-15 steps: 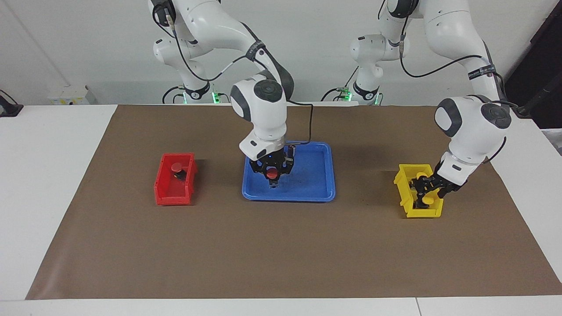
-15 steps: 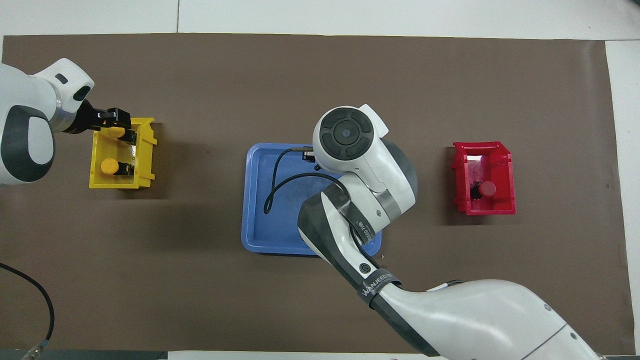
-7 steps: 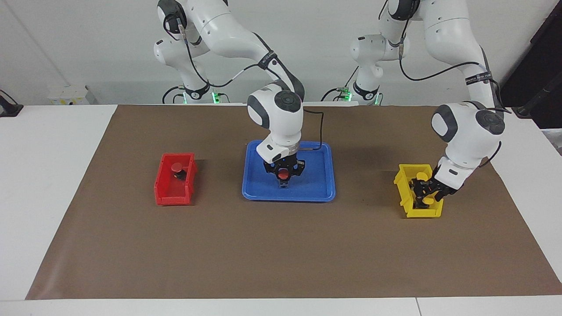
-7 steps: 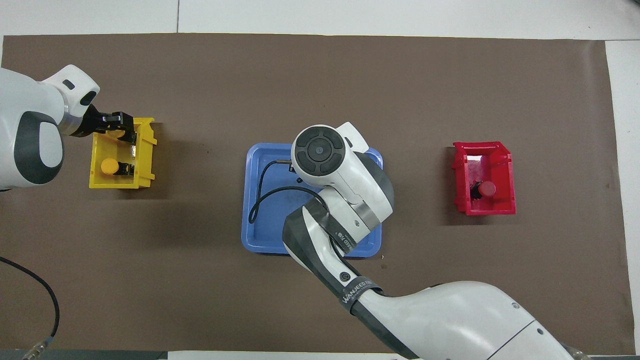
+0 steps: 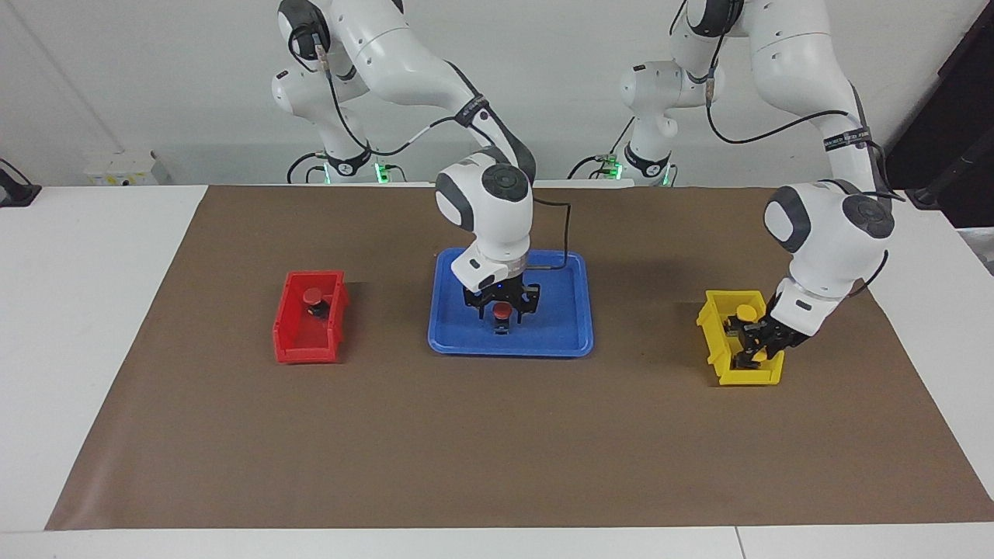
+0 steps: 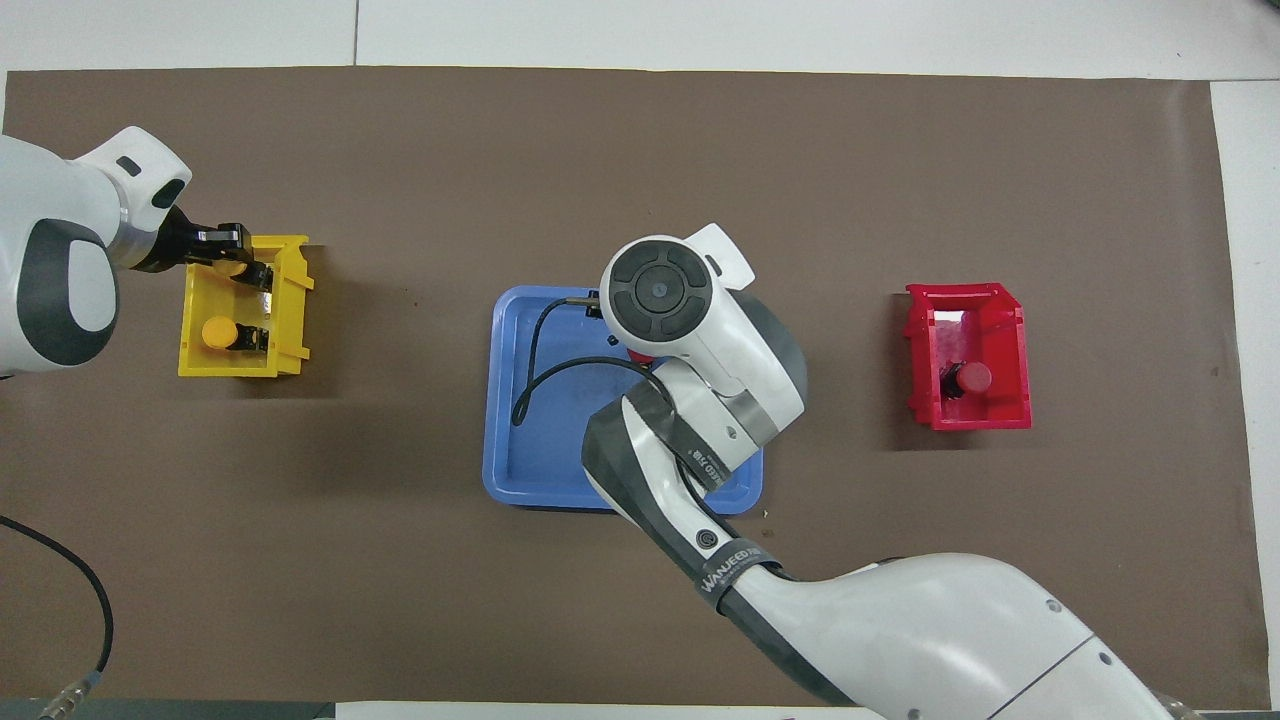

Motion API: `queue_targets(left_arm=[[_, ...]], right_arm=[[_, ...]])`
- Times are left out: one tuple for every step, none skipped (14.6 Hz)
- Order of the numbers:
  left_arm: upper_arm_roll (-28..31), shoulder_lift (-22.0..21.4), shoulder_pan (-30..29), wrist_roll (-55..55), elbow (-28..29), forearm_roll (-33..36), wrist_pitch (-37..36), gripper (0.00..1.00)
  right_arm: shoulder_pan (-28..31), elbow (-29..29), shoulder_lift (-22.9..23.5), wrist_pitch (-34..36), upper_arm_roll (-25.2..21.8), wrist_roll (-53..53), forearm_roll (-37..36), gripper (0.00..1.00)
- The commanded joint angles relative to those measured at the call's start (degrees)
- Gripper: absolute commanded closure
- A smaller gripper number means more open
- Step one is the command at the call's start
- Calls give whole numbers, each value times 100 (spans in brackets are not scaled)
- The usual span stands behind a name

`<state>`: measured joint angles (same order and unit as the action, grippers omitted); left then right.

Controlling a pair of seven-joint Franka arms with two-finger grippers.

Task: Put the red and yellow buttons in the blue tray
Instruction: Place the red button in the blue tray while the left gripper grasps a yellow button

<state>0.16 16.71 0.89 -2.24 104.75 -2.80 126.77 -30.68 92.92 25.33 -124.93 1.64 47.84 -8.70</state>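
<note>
The blue tray lies mid-table and also shows in the overhead view. My right gripper is low over it, opening around a red button whose cap peeks out beside the wrist. A second red button stands in the red bin. My left gripper is down in the yellow bin, at the yellow button farther from the robots. The other yellow button stands nearer to the robots in that bin.
The red bin stands toward the right arm's end of the brown mat, the yellow bin toward the left arm's end. A black cable from the right wrist hangs over the tray.
My right gripper carried the red button further over the tray and lowered it. My left gripper sank deeper into the yellow bin.
</note>
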Motion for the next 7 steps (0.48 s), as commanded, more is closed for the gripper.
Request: queue_targets(left_arm=[[20,-431,34,-48,-612,-98,-1369,98],[11,-467,60,-31,-919,-106,-1862,98],[-33,-459,95,21,-1070,-124,-2067,98],[-42,-459,366,292,-1089,-124,-2104,98],[-25,-467,786,773,-1054,-115,-2096,98],[-33,-502,1112,1326,-941,-115,-2078,98],[-42,-607,1472,1923,-791,-115,-2008,98]], right_arm=[[824,76,-720,407,91,-684,-97,0],[1166,330,-1019,530,100,-1132,-44,0],[1492,671,-1326,575,109,-1572,-27,0],[1782,1058,-1634,575,109,-2081,182,0],[1985,1453,-1898,567,100,-2599,559,0],[2205,1892,-2153,497,91,-3065,728,0],[2503,2166,-2295,487,91,-3566,782,0]])
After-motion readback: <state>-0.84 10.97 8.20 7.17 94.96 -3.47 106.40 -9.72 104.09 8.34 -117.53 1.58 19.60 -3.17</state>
